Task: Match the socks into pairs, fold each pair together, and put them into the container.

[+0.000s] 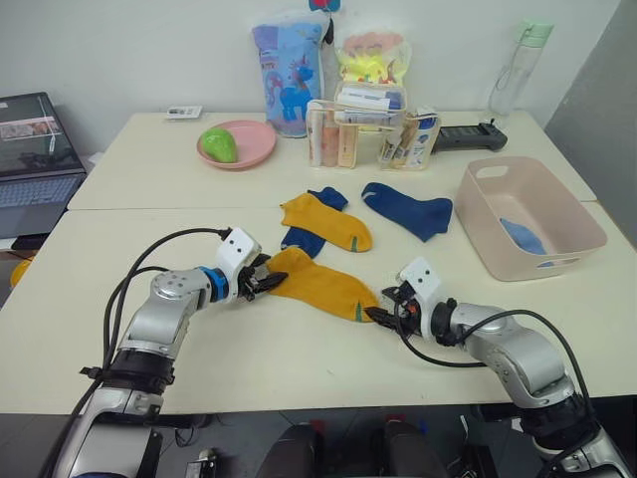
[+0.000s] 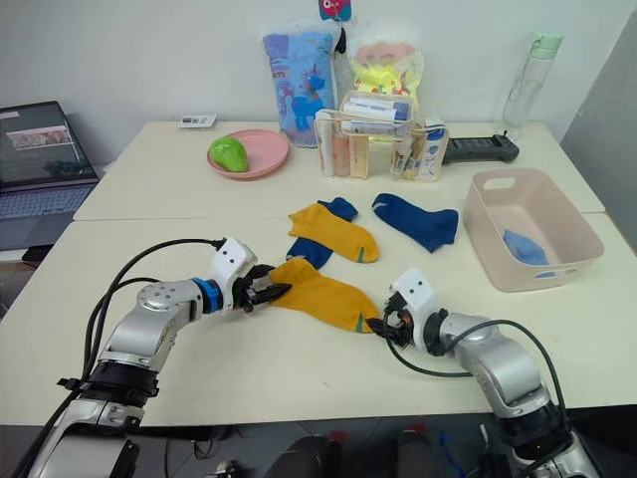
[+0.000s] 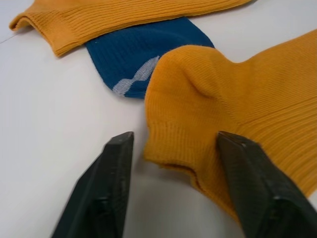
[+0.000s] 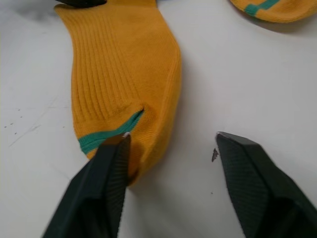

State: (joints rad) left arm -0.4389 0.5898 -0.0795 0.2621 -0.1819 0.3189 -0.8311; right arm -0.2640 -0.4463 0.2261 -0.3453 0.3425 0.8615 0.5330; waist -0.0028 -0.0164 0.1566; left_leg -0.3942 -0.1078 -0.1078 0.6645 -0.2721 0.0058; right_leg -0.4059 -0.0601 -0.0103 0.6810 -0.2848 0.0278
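Observation:
A mustard yellow sock point(image 1: 318, 285) lies flat near the table's front, between my two grippers. My left gripper point(image 1: 267, 281) is open, and the sock's cuff point(image 3: 168, 148) sits between its fingers. At the sock's green-striped toe point(image 4: 106, 139) my right gripper point(image 1: 382, 311) is open too, with one finger against the toe. The second mustard sock point(image 1: 323, 221) lies partly over a navy sock point(image 1: 304, 239). Another navy sock point(image 1: 410, 209) rests to the right. The pale pink container point(image 1: 547, 264) at the right holds a light blue sock point(image 1: 521, 235).
A pink plate point(image 1: 249, 151) with a green object, a clear organiser point(image 1: 368, 134) of tubes, bags, a black handheld device point(image 1: 468, 134) and a bottle point(image 1: 518, 65) line the table's back. A laptop point(image 1: 35, 149) stands off the left edge.

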